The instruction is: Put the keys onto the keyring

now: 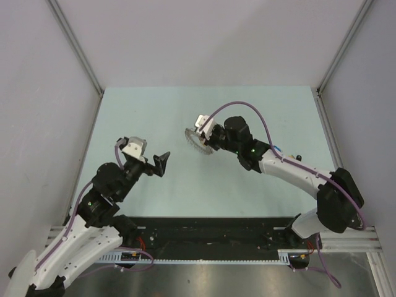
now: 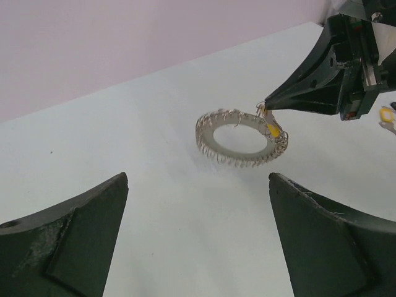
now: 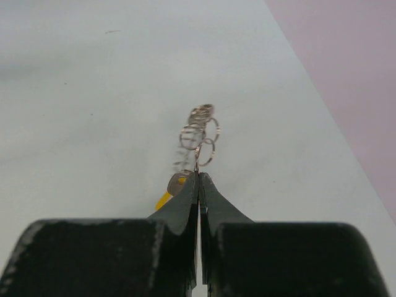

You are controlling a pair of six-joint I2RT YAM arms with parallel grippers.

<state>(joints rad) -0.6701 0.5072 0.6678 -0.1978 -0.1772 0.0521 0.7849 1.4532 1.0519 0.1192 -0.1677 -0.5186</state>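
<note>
The keyring (image 1: 197, 143) is a large silvery coil-edged ring. My right gripper (image 1: 205, 135) is shut on its rim and holds it tilted above the table's middle. In the left wrist view the ring (image 2: 211, 137) hangs from the right gripper's tip (image 2: 269, 106), with a yellow-headed key (image 2: 271, 130) at the pinch point. In the right wrist view the shut gripper (image 3: 198, 174) pinches the ring (image 3: 198, 133) edge-on, with the yellow key (image 3: 166, 197) just left of the fingers. My left gripper (image 1: 162, 163) is open and empty, facing the ring from the left (image 2: 198, 178).
Another yellow-headed key (image 2: 387, 115) lies on the table beyond the right gripper. Small loose keys (image 1: 289, 154) lie beside the right forearm. Grey walls close in the table (image 1: 142, 117) on the left, right and far sides.
</note>
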